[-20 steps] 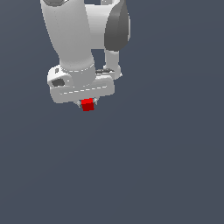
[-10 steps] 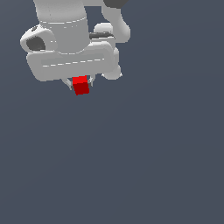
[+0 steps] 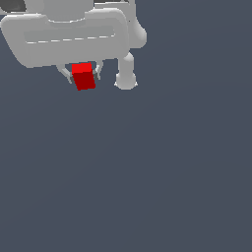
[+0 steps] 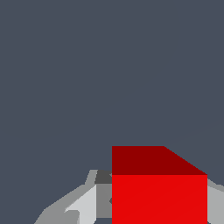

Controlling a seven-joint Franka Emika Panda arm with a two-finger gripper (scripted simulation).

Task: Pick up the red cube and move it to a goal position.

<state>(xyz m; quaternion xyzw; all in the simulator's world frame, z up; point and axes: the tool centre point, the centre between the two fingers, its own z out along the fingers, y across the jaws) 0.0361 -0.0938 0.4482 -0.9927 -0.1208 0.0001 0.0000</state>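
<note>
The jaws grip the red cube (image 3: 83, 76) from both sides. The exterior view shows the arm's white body (image 3: 64, 37); the wrist view the cube (image 4: 159, 188) and gripper fingers close up.

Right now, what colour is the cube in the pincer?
Bright red, with darker shaded sides; the cube shows best in the wrist view.

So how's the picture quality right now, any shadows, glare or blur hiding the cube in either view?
Exterior view: flat even light, no glare or cast shadow; the red cube sits sharp between the gripper fingers, with the arm cropped at the frame's edge. Wrist view: no blur; the cube shows one bright face and one darker, cut off by the frame edge.
</note>
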